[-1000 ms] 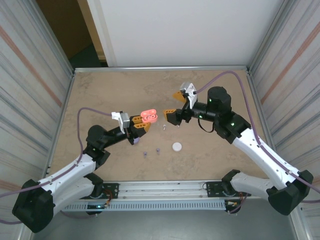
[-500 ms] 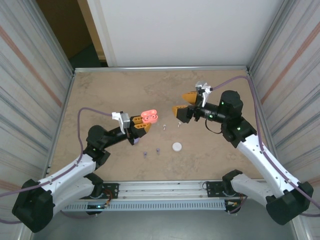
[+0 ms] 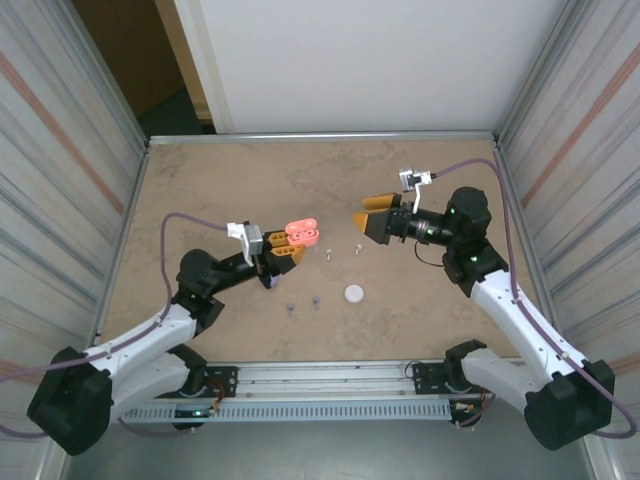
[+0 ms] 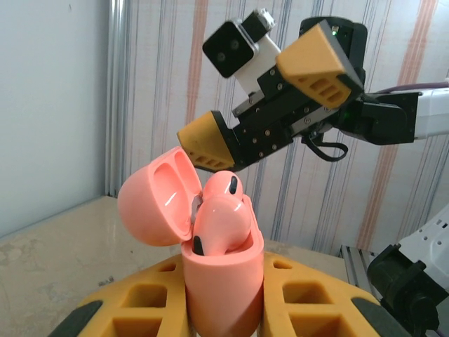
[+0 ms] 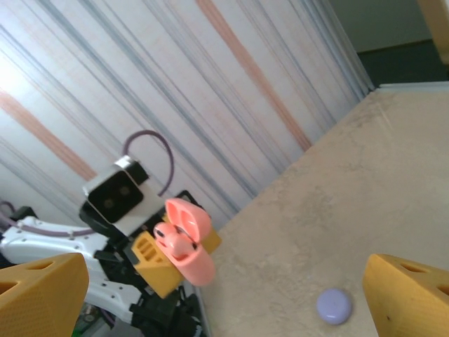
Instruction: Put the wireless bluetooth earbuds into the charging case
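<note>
At table centre, left gripper [image 3: 283, 251] clenched on the pink charging case [image 4: 223, 281]; lid tipped back, pink earbuds [image 4: 221, 217] sitting in it. Right gripper [image 3: 362, 212] spread wide, empty, near the case. White earbuds [image 3: 328, 252], purple earbuds [image 3: 290, 307] and white case [image 3: 354, 293] lie on tabletop [image 3: 200, 200].

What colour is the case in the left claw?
The case is pink; best seen in left wrist view.
</note>
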